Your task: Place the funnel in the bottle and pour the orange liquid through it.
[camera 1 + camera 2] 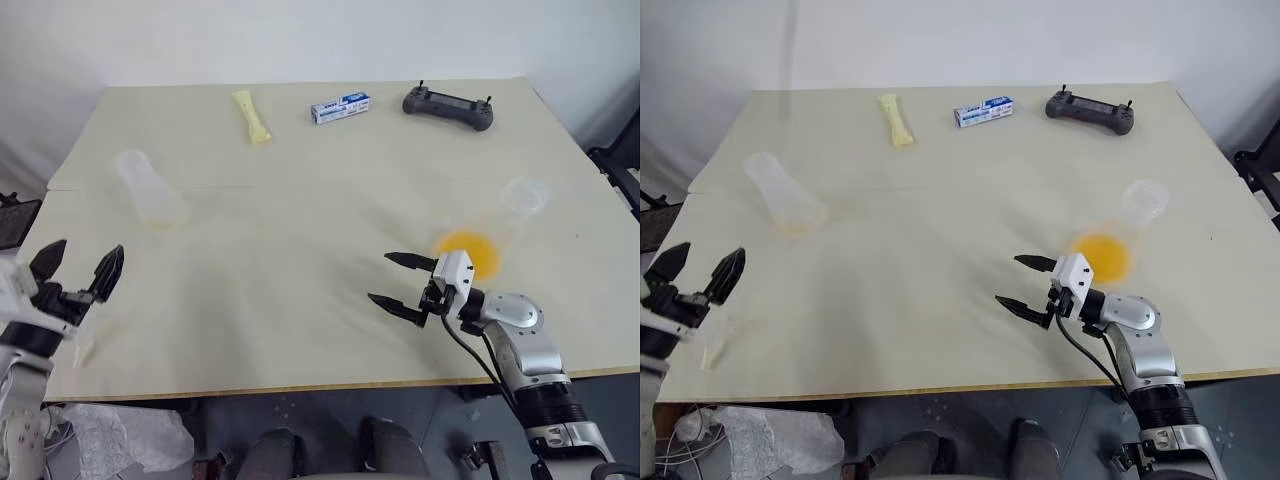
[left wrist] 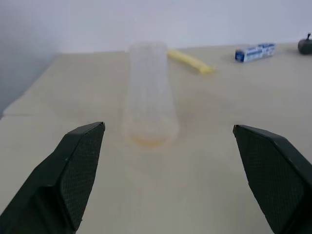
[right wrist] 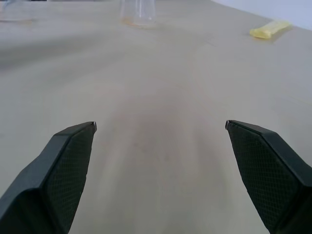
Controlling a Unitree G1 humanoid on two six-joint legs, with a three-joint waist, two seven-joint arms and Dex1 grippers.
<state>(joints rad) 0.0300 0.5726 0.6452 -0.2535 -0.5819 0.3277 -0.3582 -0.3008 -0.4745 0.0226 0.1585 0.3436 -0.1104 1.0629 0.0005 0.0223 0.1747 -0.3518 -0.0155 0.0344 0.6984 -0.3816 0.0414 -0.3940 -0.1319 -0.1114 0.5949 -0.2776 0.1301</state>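
Fingers spread; bottle stands upright.

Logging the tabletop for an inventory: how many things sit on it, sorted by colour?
Clear: 3, the funnel, the left vessel and the right vessel holding orange liquid
Yellow packet: 1
Blue-and-white box: 1
Black controller: 1
Total: 6

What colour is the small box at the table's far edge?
The small box is blue and white, clearest in the left eye view.
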